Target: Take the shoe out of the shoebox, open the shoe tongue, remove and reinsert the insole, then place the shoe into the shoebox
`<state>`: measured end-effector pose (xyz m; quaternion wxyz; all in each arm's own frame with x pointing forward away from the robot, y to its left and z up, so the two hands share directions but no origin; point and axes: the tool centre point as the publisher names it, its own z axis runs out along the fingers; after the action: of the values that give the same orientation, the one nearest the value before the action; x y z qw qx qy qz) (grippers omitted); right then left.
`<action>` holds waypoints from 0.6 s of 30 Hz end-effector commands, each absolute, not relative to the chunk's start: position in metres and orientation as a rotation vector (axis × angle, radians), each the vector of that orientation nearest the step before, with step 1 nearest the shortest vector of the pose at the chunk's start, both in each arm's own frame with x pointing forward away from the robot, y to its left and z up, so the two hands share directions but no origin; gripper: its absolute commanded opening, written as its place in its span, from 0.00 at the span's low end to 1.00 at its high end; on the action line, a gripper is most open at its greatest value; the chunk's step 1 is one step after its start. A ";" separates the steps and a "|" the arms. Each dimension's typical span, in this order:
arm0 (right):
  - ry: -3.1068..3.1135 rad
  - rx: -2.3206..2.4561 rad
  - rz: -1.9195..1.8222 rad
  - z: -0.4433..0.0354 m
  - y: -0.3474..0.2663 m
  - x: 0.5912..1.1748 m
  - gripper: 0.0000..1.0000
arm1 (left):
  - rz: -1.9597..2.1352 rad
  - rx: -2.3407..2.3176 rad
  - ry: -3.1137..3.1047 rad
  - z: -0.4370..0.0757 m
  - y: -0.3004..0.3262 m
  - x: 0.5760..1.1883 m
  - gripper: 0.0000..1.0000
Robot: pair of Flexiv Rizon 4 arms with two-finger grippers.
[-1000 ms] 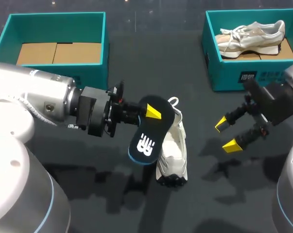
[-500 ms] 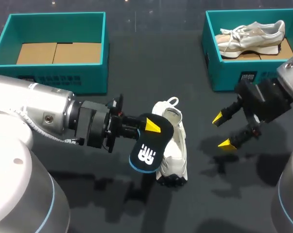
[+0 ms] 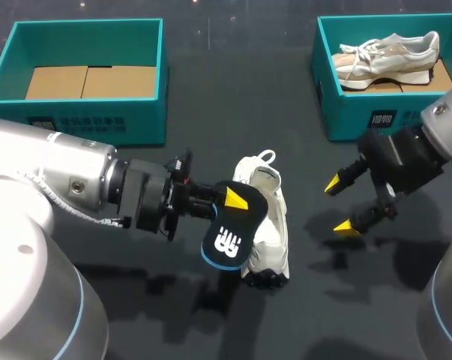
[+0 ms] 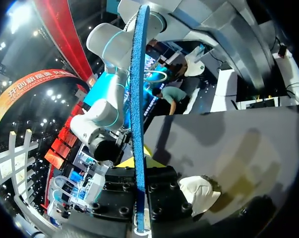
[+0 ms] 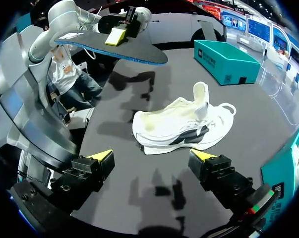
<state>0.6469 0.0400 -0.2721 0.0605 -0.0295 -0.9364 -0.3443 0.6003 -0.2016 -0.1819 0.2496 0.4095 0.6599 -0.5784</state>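
Holding the flat black foam insole [image 3: 224,236], the left gripper [image 3: 229,201] is clamped on one end of it, one yellow tip on the top face, the other finger under it. The insole has a thin blue rim and a white logo on its upper face. Its long axis runs on from the fingers toward the robot's side, the free end hanging over the table. In the head view it overlaps the left flank of the white mesh sneaker [image 3: 267,225]; the right wrist view shows it raised and clear of the shoe. The sneaker sits on the matte dark grey table [image 3: 233,97] near the middle, apparently sole down, opening up and tongue standing upright. Its long axis runs front to back: toe toward the far edge, heel toward the robot. The right gripper [image 3: 339,204] hovers to the sneaker's right with its fingers spread wide and nothing between them. A strip of bare table lies between it and the shoe. A teal cardboard shoebox with a brown liner [image 3: 98,124] sits at the far left. A second teal shoebox [image 3: 345,112] at the far right holds a beige-and-white sneaker [image 3: 387,56]. Both boxes are well apart from the shoe on the table.
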 end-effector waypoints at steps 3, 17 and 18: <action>-2.895 0.029 -1.059 -0.300 0.065 0.660 1.00 | -1.578 1.079 1.854 -0.199 -0.210 0.598 0.00; -2.915 0.121 -1.019 -0.314 0.075 0.665 1.00 | -1.573 1.009 1.928 -0.216 -0.208 0.597 0.00; -2.915 0.121 -1.019 -0.314 0.075 0.665 1.00 | -1.573 1.009 1.928 -0.216 -0.208 0.597 0.00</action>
<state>0.6620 0.0719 -0.3140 0.0234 0.0385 -0.9421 -0.3323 0.5978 -0.2059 -0.2168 0.2263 0.3659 0.6981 -0.5724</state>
